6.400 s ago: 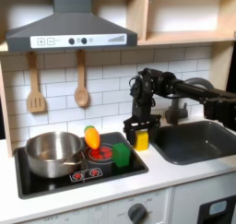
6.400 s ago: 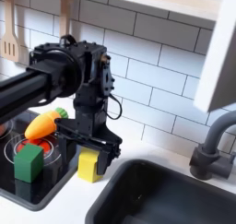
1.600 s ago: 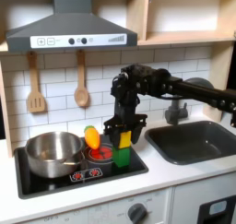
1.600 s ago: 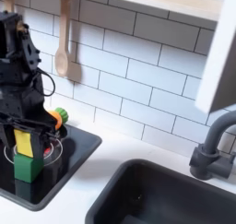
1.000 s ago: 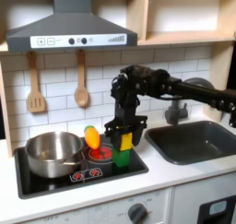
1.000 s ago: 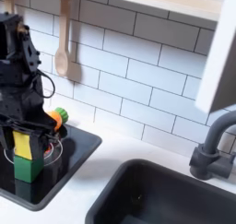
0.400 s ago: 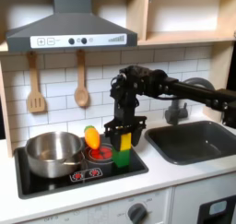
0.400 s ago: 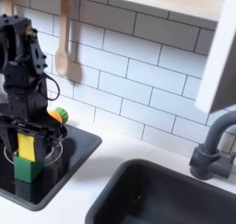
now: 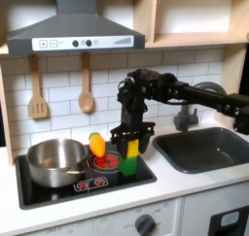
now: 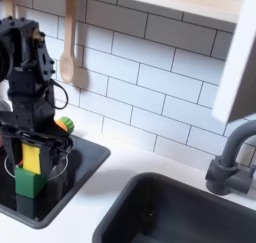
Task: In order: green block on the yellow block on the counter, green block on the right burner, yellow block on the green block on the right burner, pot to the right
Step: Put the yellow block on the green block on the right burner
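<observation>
In the second exterior view, at lower left, the gripper (image 10: 31,150) clasped the yellow block (image 10: 31,158) atop the green block (image 10: 29,181) on the right burner (image 10: 52,163); an off-centre release could have toppled the stack.

The gripper (image 9: 129,144) stands over the right burner (image 9: 109,162), its fingers on either side of the yellow block (image 9: 129,149). The yellow block sits on the green block (image 9: 128,166) directly below the gripper, and the green block rests on the burner. To the first exterior view's left of the gripper stands the pot (image 9: 55,162); to the first exterior view's right, set into the counter (image 9: 185,185), lies the sink (image 9: 206,149). In the second exterior view the gripper (image 10: 30,150) has the stacked yellow block (image 10: 31,158) and green block (image 10: 28,180) under it.
</observation>
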Controlling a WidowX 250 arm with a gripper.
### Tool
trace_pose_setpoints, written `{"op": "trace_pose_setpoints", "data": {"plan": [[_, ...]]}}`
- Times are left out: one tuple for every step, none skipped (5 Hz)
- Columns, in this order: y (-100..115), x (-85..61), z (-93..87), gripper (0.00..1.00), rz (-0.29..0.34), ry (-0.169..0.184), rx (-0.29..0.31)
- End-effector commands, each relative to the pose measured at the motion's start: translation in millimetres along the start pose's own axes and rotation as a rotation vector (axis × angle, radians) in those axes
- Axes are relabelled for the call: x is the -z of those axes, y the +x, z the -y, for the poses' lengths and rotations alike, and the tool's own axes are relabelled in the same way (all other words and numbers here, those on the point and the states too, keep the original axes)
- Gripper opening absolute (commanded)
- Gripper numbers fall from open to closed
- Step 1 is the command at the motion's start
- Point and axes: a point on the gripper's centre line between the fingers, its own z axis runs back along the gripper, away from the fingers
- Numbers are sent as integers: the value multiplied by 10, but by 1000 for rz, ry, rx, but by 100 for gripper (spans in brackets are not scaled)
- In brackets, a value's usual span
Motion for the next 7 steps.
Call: {"op": "trace_pose_setpoints", "data": {"plan": [[-2,9,-22,100,-5,4,-7],[16,0,-21,100,-2,5,-11],[52,-80,-10,100,4,-11,-32],[107,-188,4,100,18,-21,-36],[125,-239,14,100,22,-33,-38],[117,-266,25,100,18,-41,-45],[141,-315,-3,100,28,-30,-65]]}}
